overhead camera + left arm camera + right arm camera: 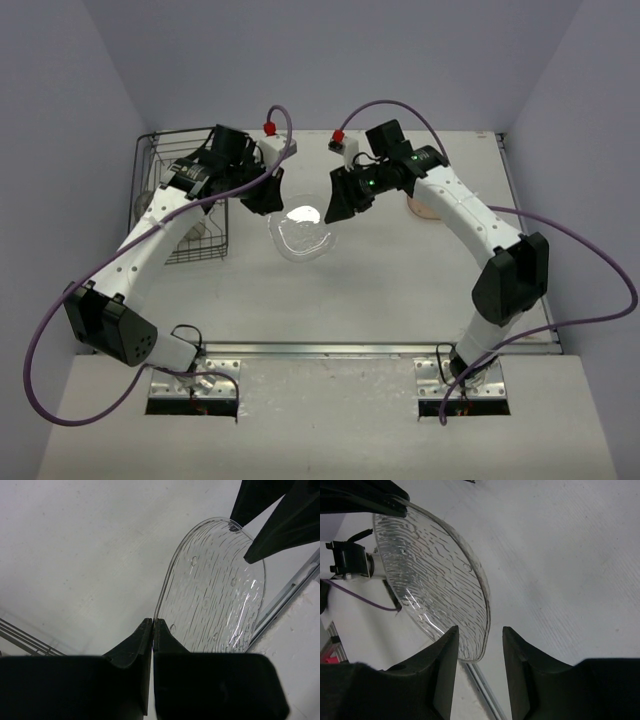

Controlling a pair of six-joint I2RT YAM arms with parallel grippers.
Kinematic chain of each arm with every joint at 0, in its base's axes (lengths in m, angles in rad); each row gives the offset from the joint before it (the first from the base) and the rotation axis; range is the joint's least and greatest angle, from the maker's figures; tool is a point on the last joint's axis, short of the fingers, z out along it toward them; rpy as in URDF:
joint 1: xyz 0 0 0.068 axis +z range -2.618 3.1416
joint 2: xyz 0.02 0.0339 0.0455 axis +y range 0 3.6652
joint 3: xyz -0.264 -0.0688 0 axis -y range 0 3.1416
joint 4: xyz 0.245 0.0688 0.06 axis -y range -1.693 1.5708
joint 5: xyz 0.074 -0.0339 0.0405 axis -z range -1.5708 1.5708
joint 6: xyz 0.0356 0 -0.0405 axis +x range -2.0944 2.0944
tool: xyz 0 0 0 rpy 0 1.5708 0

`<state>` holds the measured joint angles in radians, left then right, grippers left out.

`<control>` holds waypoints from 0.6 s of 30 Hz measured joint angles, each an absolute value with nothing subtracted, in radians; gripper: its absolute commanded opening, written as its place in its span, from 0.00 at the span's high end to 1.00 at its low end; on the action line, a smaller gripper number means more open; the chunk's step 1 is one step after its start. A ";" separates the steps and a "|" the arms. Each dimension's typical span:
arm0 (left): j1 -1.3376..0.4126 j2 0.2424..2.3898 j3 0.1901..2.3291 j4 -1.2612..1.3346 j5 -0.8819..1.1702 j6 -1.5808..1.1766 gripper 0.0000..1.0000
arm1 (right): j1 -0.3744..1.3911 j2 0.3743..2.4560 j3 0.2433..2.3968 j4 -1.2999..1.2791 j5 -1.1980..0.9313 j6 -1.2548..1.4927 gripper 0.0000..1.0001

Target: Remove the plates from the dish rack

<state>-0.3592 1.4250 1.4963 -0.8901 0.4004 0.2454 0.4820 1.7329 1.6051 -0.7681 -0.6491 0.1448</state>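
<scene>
Your left arm runs from its base at the near left corner up over the rack (pixel 200 250), then bends right at the wrist so the left gripper (pixel 265 203) points toward the middle of the table (pixel 400 290). Its fingers (pixel 142 637) are pressed together on the near rim of the clear plate (pixel 300 235). In the left wrist view the plate stands out from the fingertips, tilted, with the rest of it unsupported above the tabletop.

Your right arm rises from its base at the near right, folds at the elbow and reaches back left. The right gripper (pixel 330 212) angles down toward the plate's opposite edge. Its fingers (pixel 445 665) are apart, and the plate's rim sits in the gap between them. The rim lies closer to one pad than the other, and you cannot tell from the right wrist view whether it touches that pad. The two grippers face each other across the plate, just right of the rack.

A pale plate (pixel 420 208) lies flat on the table behind your right forearm, partly hidden by it. A greyish plate (pixel 148 205) stands in the rack near its left wall.
</scene>
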 measured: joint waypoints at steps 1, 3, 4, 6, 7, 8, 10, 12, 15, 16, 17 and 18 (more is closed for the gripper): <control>-0.359 1.425 1.496 -0.888 0.402 0.242 1.00 | 0.482 1.740 1.605 -0.766 -0.647 0.149 0.70; -0.359 1.425 1.496 -0.884 0.405 0.237 1.00 | 0.481 1.754 1.605 -0.763 -0.647 0.156 0.78; -0.359 1.425 1.496 -0.882 0.405 0.234 1.00 | 0.481 1.760 1.605 -0.762 -0.647 0.157 0.84; -0.359 1.425 1.496 -0.879 0.405 0.230 0.78 | 0.481 1.769 1.605 -0.761 -0.650 0.164 0.94; -0.359 1.425 1.496 -0.877 0.405 0.227 0.57 | 0.481 1.770 1.605 -0.761 -0.652 0.165 1.00; -0.359 1.425 1.496 -0.875 0.405 0.224 0.24 | 0.481 1.771 1.605 -0.761 -0.653 0.166 1.00; -0.360 1.425 1.496 -0.869 0.397 0.218 0.00 | 0.480 1.771 1.605 -0.760 -0.654 0.169 1.00; -0.360 1.425 1.496 -0.862 0.372 0.200 0.00 | 0.475 1.771 1.605 -0.762 -0.656 0.169 1.00; -0.357 1.425 1.496 -0.850 0.311 0.179 0.00 | 0.446 1.769 1.598 -0.761 -0.661 0.169 1.00; -0.355 1.425 1.496 -0.847 0.289 0.173 0.00 | 0.429 1.768 1.595 -0.762 -0.661 0.169 1.00; -0.351 1.425 1.496 -0.843 0.276 0.169 0.00 | 0.398 1.768 1.594 -0.766 -0.664 0.164 1.00; -0.340 1.425 1.496 -0.840 0.265 0.161 0.00 | 0.364 1.768 1.594 -0.773 -0.666 0.159 1.00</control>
